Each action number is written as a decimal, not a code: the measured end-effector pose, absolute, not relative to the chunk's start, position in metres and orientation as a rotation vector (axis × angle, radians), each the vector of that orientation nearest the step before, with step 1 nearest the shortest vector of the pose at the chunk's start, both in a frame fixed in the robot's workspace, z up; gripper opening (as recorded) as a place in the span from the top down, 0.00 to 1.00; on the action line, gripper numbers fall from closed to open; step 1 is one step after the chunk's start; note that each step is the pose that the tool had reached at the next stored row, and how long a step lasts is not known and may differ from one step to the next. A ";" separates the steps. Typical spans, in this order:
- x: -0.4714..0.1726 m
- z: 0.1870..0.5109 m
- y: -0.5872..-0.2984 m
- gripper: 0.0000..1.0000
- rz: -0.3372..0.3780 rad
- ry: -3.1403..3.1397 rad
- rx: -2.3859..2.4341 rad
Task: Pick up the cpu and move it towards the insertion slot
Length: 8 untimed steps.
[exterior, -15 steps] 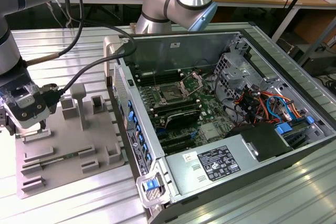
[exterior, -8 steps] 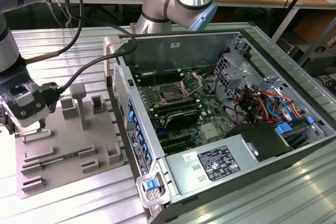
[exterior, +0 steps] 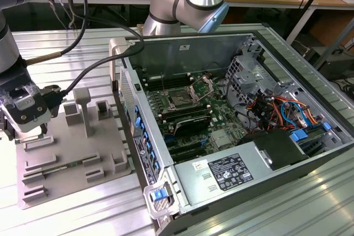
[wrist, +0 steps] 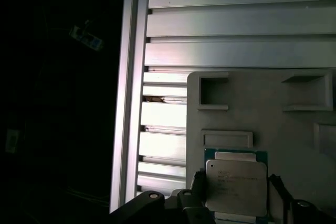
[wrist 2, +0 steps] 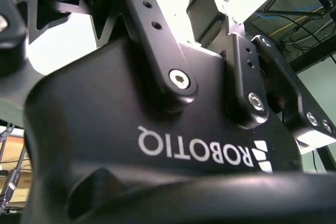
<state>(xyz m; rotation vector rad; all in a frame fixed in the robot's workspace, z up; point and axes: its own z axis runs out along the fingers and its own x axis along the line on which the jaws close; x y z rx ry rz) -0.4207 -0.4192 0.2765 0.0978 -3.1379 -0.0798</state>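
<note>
A: Where's the cpu (wrist: pixel 236 184)?

B: Held between the gripper's fingers, above the grey tray (exterior: pixel 72 158) at the exterior view's far left. The jaws have closed on it.

A: And the insertion slot (exterior: pixel 181 99)?

B: Mid-frame, inside the case, well apart. I'd keep gripping the chip's edges evenly, lift higher, clear of the tray's raised frames, and keep it level.
</note>
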 end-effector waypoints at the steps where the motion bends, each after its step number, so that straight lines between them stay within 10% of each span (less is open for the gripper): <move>1: -0.421 0.277 -0.419 0.45 -0.080 -3.138 0.098; 8: -0.421 0.280 -0.419 0.45 -0.080 -3.138 0.098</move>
